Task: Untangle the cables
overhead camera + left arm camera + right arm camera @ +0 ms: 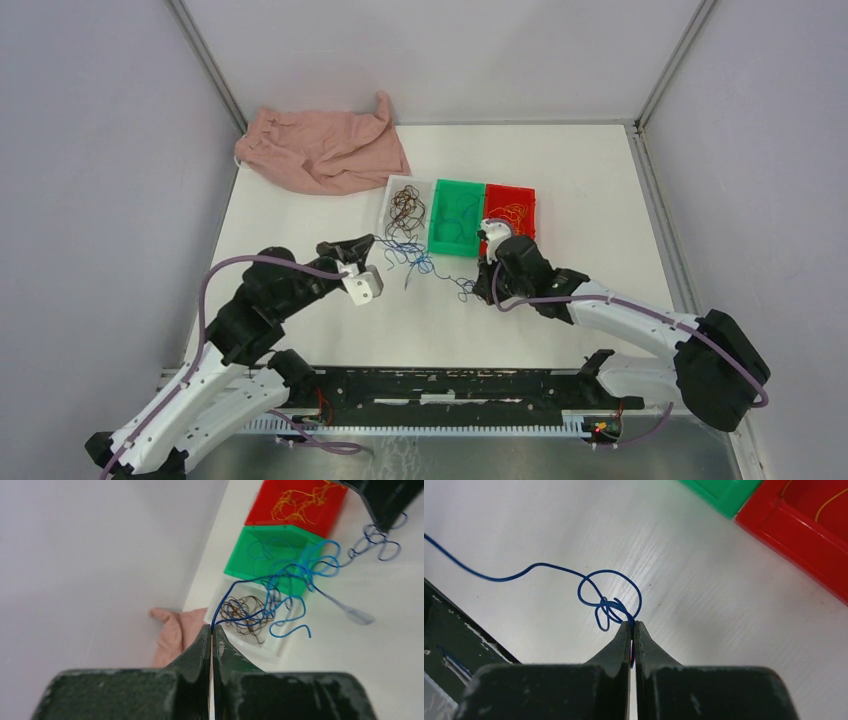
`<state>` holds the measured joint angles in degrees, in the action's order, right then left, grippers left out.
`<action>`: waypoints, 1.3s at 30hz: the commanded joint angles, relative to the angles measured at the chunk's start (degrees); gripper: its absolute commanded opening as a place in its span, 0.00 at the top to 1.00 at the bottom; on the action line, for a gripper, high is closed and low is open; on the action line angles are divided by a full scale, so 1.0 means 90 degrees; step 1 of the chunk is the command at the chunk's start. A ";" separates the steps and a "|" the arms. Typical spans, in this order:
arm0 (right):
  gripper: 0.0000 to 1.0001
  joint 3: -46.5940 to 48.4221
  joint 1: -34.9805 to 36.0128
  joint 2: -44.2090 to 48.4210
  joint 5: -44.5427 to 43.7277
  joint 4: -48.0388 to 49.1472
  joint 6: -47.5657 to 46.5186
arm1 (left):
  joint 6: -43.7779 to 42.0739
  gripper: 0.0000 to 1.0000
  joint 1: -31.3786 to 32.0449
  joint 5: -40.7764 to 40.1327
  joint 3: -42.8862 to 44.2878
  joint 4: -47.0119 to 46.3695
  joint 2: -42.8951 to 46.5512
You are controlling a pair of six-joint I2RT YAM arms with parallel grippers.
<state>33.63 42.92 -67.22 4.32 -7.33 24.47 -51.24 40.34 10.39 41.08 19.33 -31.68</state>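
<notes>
My left end effector (pixel 212 628) is pinched closed on one end of the blue cable (pixel 300 570). My right end effector (pixel 632 624) is clamped on the other end, right beside a small knot of loops. Between them the thin, wiry strand kinks and curls over the smooth white worktop (pixel 600 250). In the top view its long axis runs from ten o'clock to four o'clock.

At twelve o'clock from the strand, three plastic bins stand in a row:
- a white bin (pixel 392 195) with curly brown cables (pixel 407 205)
- a green bin (pixel 440 245) with blue loops (pixel 458 212)
- a red bin (pixel 530 195) with yellow-orange cables (pixel 512 212)

One crumpled pink cloth (pixel 325 150) lies beyond, at eleven o'clock.
</notes>
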 commanded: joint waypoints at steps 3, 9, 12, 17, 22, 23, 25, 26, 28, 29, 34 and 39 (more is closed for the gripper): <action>0.96 0.0197 0.0472 -0.0418 -0.0820 0.0043 -0.0147 | 0.0742 0.97 0.0015 -0.0512 0.1331 -0.0906 -0.0389; 0.95 0.0256 0.0945 -0.1111 -0.1185 0.0078 -0.0082 | 0.0763 0.97 0.0015 -0.1022 0.2006 -0.1378 -0.0594; 0.95 0.0170 0.1061 -0.1240 -0.1305 0.0259 -0.0020 | 0.0263 0.97 0.0020 -0.1316 0.2283 -0.1925 -0.0694; 0.95 0.0039 0.1124 -0.1292 -0.1443 0.0314 0.0033 | -0.0330 0.97 0.0020 -0.1546 0.2970 -0.2545 -0.1053; 0.89 0.0085 0.1193 -0.0822 -0.1156 0.0543 0.0055 | 0.0453 0.97 0.0020 -0.1062 0.3858 -0.1266 -0.1305; 0.88 0.0162 0.1192 -0.0687 -0.1071 0.0559 0.0060 | 0.0477 0.97 0.0013 -0.0804 0.3742 -0.0903 -0.1196; 0.88 0.0367 0.1196 -0.0415 -0.0937 0.0556 0.0075 | 0.0479 0.97 0.0017 -0.0560 0.3358 -0.0534 -0.0956; 0.88 0.0469 0.1197 -0.0276 -0.0921 0.0532 0.0069 | 0.0479 0.97 0.0020 -0.0497 0.3121 -0.0413 -0.0820; 0.88 0.0726 0.1198 -0.0009 -0.0952 0.0416 0.0012 | 0.0502 0.97 0.0015 -0.0497 0.2692 -0.0219 -0.0592; 0.89 0.0847 0.1195 0.0127 -0.0990 0.0355 -0.0052 | 0.0494 0.97 0.0019 -0.0495 0.2506 -0.0127 -0.0481; 0.89 0.1729 0.1146 0.0460 -0.1368 -0.0323 -0.0463 | 0.0260 0.97 0.0020 -0.0065 0.1958 0.0472 -0.0106; 0.89 0.2638 0.0857 0.0259 -0.1712 -0.0824 -0.1038 | -0.0607 0.97 0.0017 0.0924 0.1990 0.1650 -0.0027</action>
<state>50.96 52.69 -64.23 -7.44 -11.31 20.23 -50.68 40.34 10.74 58.33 27.03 -33.41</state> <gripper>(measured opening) 0.112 0.043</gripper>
